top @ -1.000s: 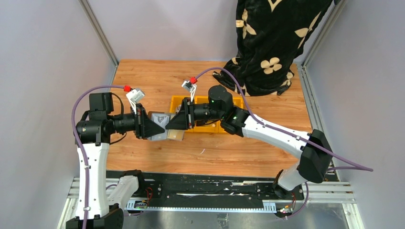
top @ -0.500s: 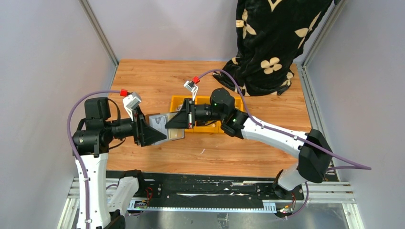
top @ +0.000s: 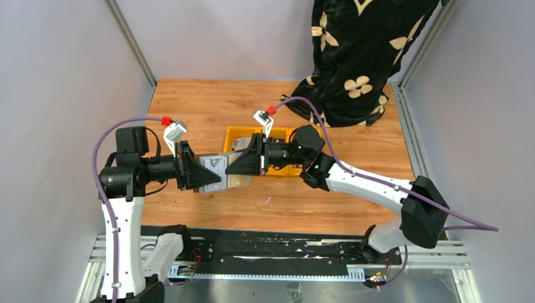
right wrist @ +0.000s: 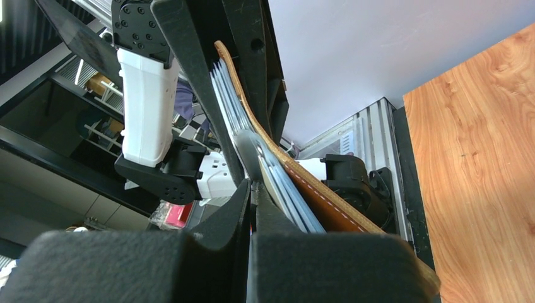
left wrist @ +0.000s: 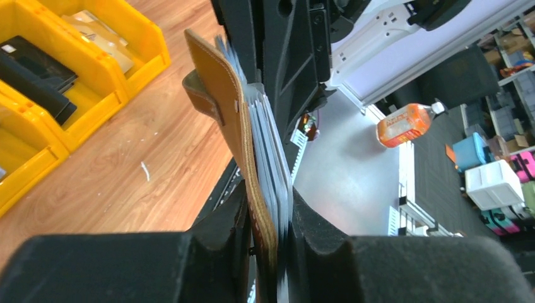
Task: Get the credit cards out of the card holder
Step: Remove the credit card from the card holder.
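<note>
The card holder (top: 215, 166) is brown leather with grey sleeves and hangs in the air between my two grippers. My left gripper (top: 207, 175) is shut on its end. In the left wrist view the holder (left wrist: 230, 120) stands edge-on between the left gripper's (left wrist: 272, 222) jaws, with the sleeves (left wrist: 272, 158) on its right. My right gripper (top: 236, 169) is shut on a thin grey card edge (right wrist: 248, 151) at the holder's inner side. The leather (right wrist: 328, 203) lies just left of the right gripper (right wrist: 253, 197). A tan piece (top: 238, 182) shows below the right fingers.
A yellow three-compartment tray (top: 282, 134) stands behind the right wrist. In the left wrist view the tray (left wrist: 76, 104) holds a black card (left wrist: 31, 60) and a tan card (left wrist: 101, 39). A black patterned blanket hangs at the back right.
The right wrist has drawn back to the right and the left gripper has risen slightly. The right gripper has shut and the left still grips the holder, which now spans further between them.
</note>
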